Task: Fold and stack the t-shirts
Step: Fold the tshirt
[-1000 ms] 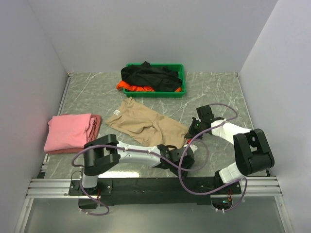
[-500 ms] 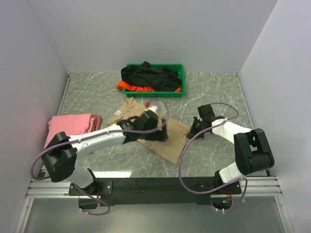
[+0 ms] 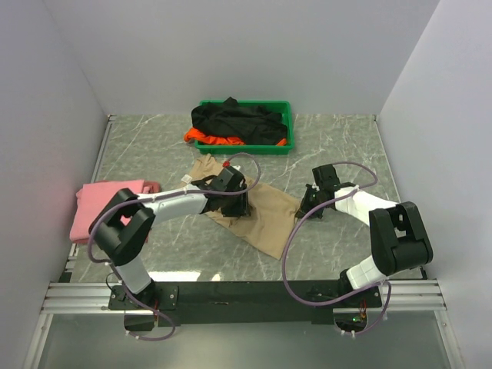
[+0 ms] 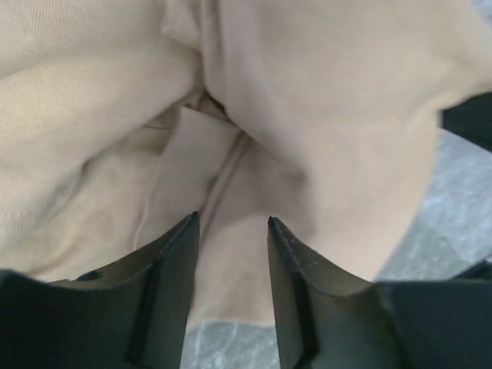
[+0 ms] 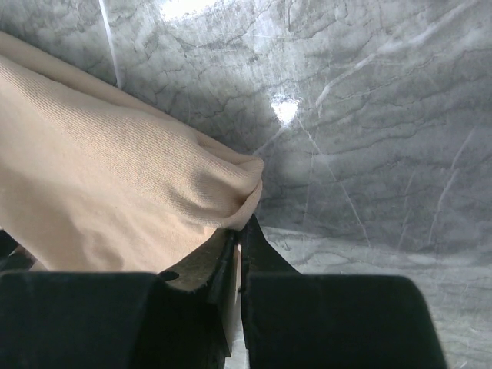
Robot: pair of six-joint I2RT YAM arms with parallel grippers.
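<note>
The green plastic tray [image 3: 261,150] sits at the far middle of the table [image 3: 346,146]. It holds a crumpled black shirt [image 3: 234,123] that bulges over the rim. An orange shirt [image 3: 207,139] is bunched under it and spills out at the tray's near left corner.

The beige shirt [image 3: 265,219] lies on the grey veined marble-look top at the centre. It is rumpled and roughly oblong, running from far left to near right. The pink shirt [image 3: 96,211] lies folded in a soft rectangle at the left edge, a little apart from the beige one.

The left gripper [image 3: 234,201] is down on the middle of the beige shirt. Its wrist view shows what the top view cannot: the two dark fingers [image 4: 173,292] stand spread. A seam and a flat fold of smooth knit show in the gap between them, and puffy creases lie beyond.

The right gripper [image 3: 306,207] is at the shirt's right edge. From above its tips are too small to read. Its own view shows them pressed together, pinching a rounded fold of finely ribbed beige cloth. The glossy table beyond carries bright glints of light.
</note>
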